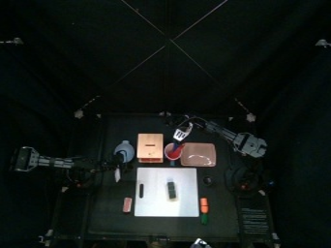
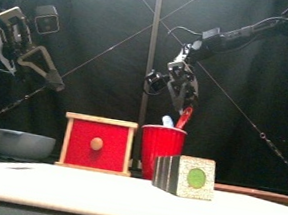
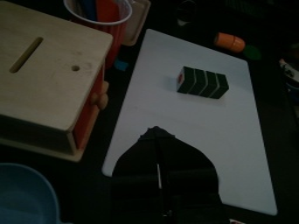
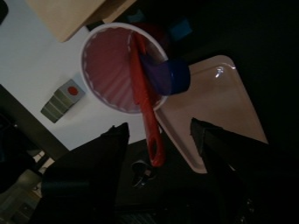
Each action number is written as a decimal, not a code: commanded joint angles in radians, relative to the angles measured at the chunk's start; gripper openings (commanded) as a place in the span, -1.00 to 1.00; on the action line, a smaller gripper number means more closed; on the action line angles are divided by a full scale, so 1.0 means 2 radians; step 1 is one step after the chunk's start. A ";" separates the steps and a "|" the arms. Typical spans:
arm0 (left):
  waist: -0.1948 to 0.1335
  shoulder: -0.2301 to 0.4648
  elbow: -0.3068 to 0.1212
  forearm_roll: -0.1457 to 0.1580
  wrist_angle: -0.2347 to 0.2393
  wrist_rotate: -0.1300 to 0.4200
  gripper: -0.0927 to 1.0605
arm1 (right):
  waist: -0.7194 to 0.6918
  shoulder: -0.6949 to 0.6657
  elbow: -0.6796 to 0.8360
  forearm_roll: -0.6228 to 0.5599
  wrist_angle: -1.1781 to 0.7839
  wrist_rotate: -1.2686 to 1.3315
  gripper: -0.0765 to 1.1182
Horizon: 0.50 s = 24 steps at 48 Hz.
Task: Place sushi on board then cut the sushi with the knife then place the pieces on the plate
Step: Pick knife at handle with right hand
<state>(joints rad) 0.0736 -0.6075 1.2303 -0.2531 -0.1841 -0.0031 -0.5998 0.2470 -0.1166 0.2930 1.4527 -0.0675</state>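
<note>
The dark green sushi roll (image 1: 172, 190) (image 2: 189, 176) (image 3: 201, 80) lies on the white cutting board (image 1: 153, 194) (image 3: 176, 114). Behind the board stands the red cup (image 1: 177, 153) (image 2: 162, 152) (image 4: 117, 70), holding a red knife (image 4: 146, 101) and a blue-handled utensil (image 4: 173, 74). My right gripper (image 1: 181, 131) (image 2: 183, 85) (image 4: 163, 144) hangs open just above the cup, the red knife's handle reaching up between its jaws. The pink tray (image 1: 200, 153) (image 4: 222, 96) lies right of the cup. My left gripper (image 1: 116, 174) (image 3: 153, 136) hovers shut over the board's left edge, holding nothing.
The wooden box (image 1: 153, 148) (image 2: 98, 144) (image 3: 41, 79) stands left of the cup, and the blue-grey bowl (image 1: 123, 152) (image 2: 25, 144) further left. Small pink and orange toys (image 1: 127, 202) (image 1: 204, 204) lie at the board's two sides, near its front.
</note>
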 commanded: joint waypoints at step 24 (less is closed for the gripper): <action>0.002 0.000 -0.005 0.000 0.002 0.000 -0.89 | 0.012 0.005 0.001 -0.001 0.002 -0.002 0.61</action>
<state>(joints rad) 0.0736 -0.6075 1.2333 -0.2531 -0.1779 -0.0031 -0.5737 0.2823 -0.1074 0.2884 1.4557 -0.0675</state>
